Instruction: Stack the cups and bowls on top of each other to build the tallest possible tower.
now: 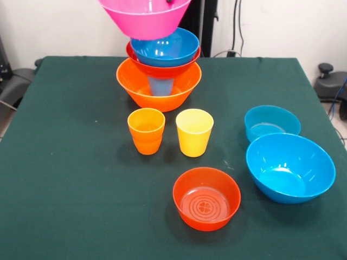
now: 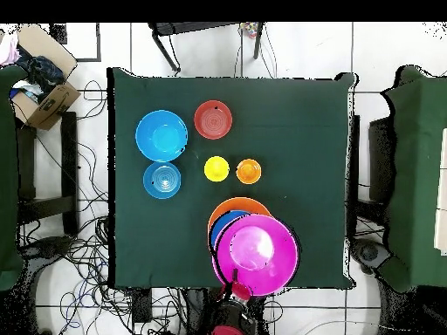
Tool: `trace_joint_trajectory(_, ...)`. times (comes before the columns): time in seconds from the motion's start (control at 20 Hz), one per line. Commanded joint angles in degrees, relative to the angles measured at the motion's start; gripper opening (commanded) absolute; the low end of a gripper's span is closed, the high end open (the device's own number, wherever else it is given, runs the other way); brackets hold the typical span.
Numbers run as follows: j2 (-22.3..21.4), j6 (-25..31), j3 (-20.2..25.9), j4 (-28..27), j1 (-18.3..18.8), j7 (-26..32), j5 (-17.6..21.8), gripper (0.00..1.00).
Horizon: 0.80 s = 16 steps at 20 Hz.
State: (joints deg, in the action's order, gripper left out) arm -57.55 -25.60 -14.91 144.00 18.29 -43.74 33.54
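The big pink bowl (image 1: 145,19) is held mouth-up in the air above the tower (image 1: 159,76), which stands near the middle of the desk's (image 1: 70,179) far edge in the front view. The tool (image 2: 237,288) is seen mostly in the overhead view, closed on the pink bowl's rim at the side nearest the robot; its fingers are not clearly made out. The tower is built of the big orange bowl (image 1: 135,86), a blue cup (image 1: 160,85) inside it, a red-orange bowl (image 1: 162,69) and a blue bowl (image 1: 168,49). For the placing to go well, the pink bowl is best centred over the blue bowl and kept level before being lowered, since it is wider than what lies under it and, being gripped at one edge, may tip. Its axis is upright, opening upward. The orange cup (image 1: 146,130) and yellow cup (image 1: 194,131) stand near the desk's middle.
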Motion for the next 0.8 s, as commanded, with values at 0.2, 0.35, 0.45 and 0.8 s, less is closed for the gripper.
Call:
trace_joint_trajectory(0.2, 3.16, -4.71, -0.29, -6.98, -2.41, -13.55, -3.95, 0.00)
trace_joint_trajectory(0.35, 3.38, -5.19, -0.63, -6.94, -3.64, -14.37, -4.96, 0.00)
trace_joint_trajectory(0.45, 4.33, -6.15, -0.98, -7.11, -4.61, -14.77, -5.76, 0.00)
trace_joint_trajectory(0.8, 7.04, -8.55, -1.91, -7.75, -6.97, -16.04, -7.60, 0.00)
